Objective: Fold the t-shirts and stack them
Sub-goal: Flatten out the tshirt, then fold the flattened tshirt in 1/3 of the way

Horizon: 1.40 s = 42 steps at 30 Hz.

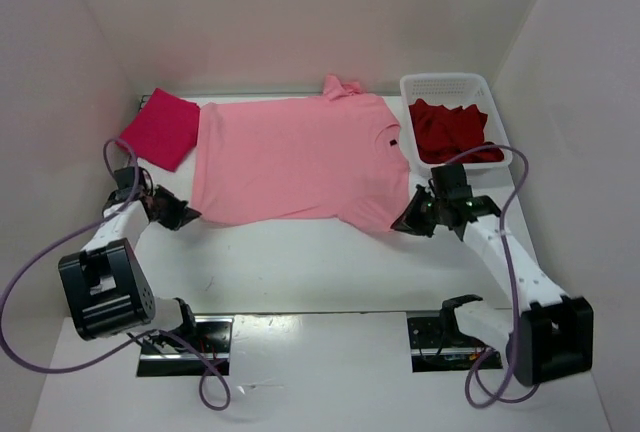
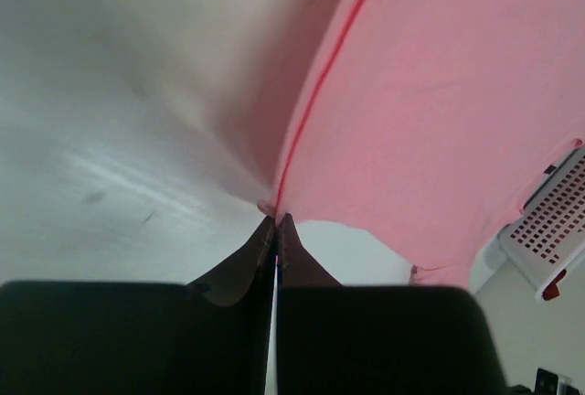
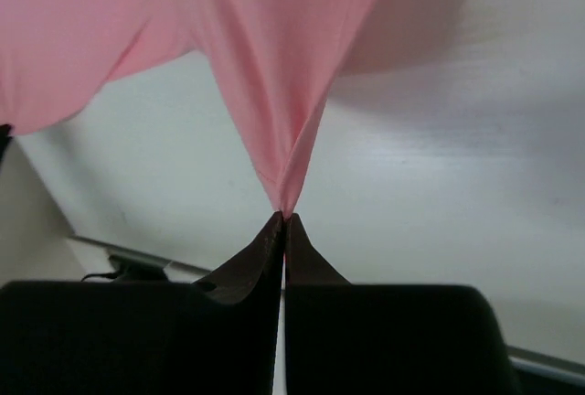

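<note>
Top view: shows soft pale pink short-sleeved t-shirt [image 1: 295, 157] spread flat mid-table; folded crimson-pink cloth shirt [image 1: 160, 129] far left, dark red shirt [image 1: 455, 132] inside white lattice basket [image 1: 445, 80].

Left wrist: shows left gripper [image 2: 276, 226] clenched on near-left corner.

Right wrist: shows right gripper [image 3: 284, 221] pinching near-right cloth tip.

Judged: first fold starting; next calls for lifting both points evenly, carrying toward far edge.

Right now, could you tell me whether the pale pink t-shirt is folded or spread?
Spread out: the pale pink t-shirt lies opened out, unfolded, with both sleeves showing.
</note>
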Available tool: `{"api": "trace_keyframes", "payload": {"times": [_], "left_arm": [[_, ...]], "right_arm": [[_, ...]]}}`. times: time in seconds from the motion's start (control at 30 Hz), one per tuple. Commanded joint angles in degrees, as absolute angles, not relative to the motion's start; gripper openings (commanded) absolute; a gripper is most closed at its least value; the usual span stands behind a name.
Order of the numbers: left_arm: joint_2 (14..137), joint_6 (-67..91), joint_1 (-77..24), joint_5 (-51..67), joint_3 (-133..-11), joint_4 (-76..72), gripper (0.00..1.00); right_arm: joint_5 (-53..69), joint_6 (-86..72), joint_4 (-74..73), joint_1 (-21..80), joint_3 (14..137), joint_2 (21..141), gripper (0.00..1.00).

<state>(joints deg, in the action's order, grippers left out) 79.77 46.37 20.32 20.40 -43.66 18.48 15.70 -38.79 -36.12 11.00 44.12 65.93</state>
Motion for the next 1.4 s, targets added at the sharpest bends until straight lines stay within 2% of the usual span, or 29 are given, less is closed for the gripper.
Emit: {"api": "trace_keyframes", "payload": {"times": [0.0,0.17,0.23,0.4,0.57,0.67,0.9,1.37], "left_arm": [[71.9,42.4,24.2,25.5,-42.0,25.3,0.00],[59.0,37.7,29.0,25.3,-41.9,38.0,0.00],[58.1,36.5,29.0,24.6,-43.1,43.5,0.00],[58.5,37.8,29.0,28.6,-43.7,42.5,0.00],[64.5,41.0,29.0,26.0,-48.2,32.1,0.00],[69.7,43.0,29.0,22.8,-48.9,26.9,0.00],[80.5,43.5,25.0,18.9,-53.3,21.3,0.00],[94.4,43.0,20.0,14.9,-59.5,17.8,0.00]], "right_arm": [[21.2,-44.5,-43.0,11.0,42.1,55.2,0.01],[23.6,-48.5,-55.2,11.0,42.9,39.1,0.00],[21.8,-47.1,-60.6,11.0,46.3,39.1,0.00],[19.9,-45.3,-61.2,11.0,49.2,42.1,0.00],[17.3,-43.3,-43.7,11.0,46.7,52.7,0.00],[15.8,-40.7,-36.6,11.0,49.0,64.0,0.00],[8.8,-36.3,-32.6,10.5,62.3,81.2,0.00],[0.2,-32.4,-29.7,9.4,77.9,97.7,0.00]]}}
